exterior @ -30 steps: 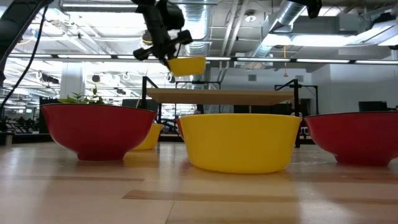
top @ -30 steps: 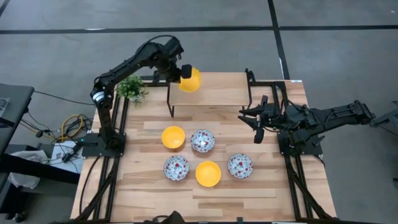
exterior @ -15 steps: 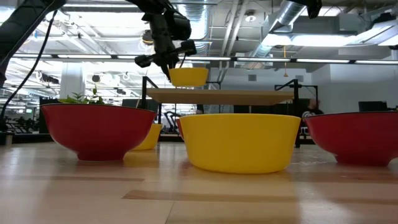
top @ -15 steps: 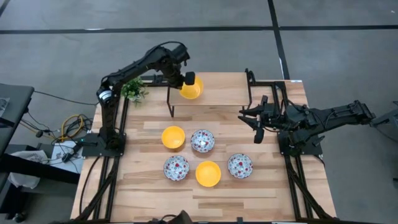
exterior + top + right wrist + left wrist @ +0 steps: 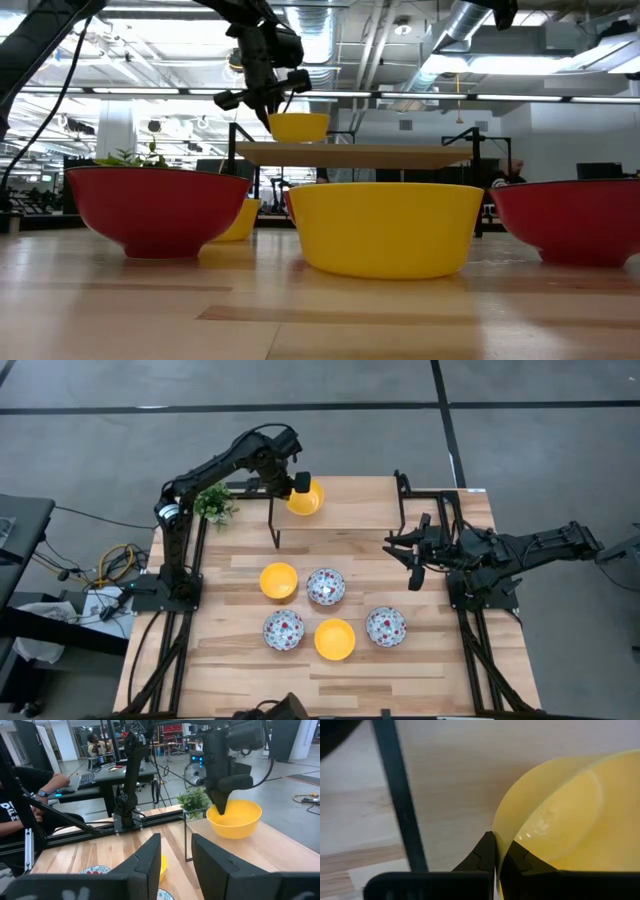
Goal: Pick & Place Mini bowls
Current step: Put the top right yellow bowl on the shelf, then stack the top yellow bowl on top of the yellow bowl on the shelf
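Six mini bowls showed from above: five on the table point(image 5: 230, 665), one yellow bowl point(image 5: 306, 501) on the raised shelf point(image 5: 360, 510). The left gripper point(image 5: 298, 484) was clamped on that bowl's rim, which hid one finger's tip. The right gripper point(image 5: 414, 552) waited over the table's right side, jaws apart. The small plant point(image 5: 212, 503) sat partly behind the left arm.

Robotics lab in open-plan industrial office. Exposed ceiling ducts point(image 5: 470, 20) and strip lights run high above left tool point(image 5: 270, 112). Beyond left tool: desk with keyboard point(image 5: 90, 779), seated person point(image 5: 95, 745), floor fan point(image 5: 194, 774). Smooth grey floor point(image 5: 120, 420) around wooden table point(image 5: 440, 660); cable bundle point(image 5: 115, 565) beside left arm's base.
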You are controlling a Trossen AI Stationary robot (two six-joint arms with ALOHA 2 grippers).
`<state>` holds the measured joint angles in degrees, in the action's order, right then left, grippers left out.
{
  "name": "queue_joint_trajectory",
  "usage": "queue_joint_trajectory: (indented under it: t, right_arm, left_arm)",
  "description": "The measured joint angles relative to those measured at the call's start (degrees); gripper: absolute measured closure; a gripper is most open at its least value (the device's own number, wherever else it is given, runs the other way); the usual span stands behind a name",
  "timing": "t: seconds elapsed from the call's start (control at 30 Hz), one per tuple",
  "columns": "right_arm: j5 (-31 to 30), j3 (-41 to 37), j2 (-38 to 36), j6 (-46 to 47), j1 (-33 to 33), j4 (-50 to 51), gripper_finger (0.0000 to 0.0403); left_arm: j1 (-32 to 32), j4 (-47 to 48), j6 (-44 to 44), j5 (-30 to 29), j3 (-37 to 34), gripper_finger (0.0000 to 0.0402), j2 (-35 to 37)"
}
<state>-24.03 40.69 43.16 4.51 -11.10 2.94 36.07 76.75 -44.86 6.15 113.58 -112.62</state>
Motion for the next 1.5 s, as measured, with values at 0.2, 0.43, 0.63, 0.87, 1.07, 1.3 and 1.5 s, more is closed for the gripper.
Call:
queue_joint_trajectory:
  t: [0.2,0.43,0.63,0.87,1.07,1.3,1.5]
  right_arm:
    - [0.0,0.0,0.0,0.0,0.01,0.0,0.0305]
    - [0.0,0.0,0.0,0.0,-0.01,0.0,0.0305]
    - [0.0,0.0,0.0,0.0,-0.01,0.0,0.0305]
    - [0.0,0.0,0.0,0.0,0.01,0.0,0.0305]
    - [0.0,0.0,0.0,0.04,-0.01,0.0,0.0305]
    - [0.0,0.0,0.0,0.04,-0.01,0.0,0.0305]
    - [0.0,0.0,0.0,-0.02,-0.01,0.02,0.0305]
  left_arm:
    - [-0.04,0.22,0.04,0.11,0.0,0.0398,0.0]
    - [0.05,0.4,1.97,0.04,-0.99,0.0383,0.0]
    - [0.03,0.02,1.99,-0.84,-1.2,0.037,0.0]
    - [0.35,-0.42,1.99,-1.03,-1.2,0.0368,0.0]
    - [1.16,-1.12,2.23,-1.05,-1.22,0.0352,1.45]
    - [1.38,-4.71,2.21,-1.84,-1.22,0.0329,7.9]
    - [-3.32,-4.98,4.4,-2.05,-1.21,0.0325,15.19]
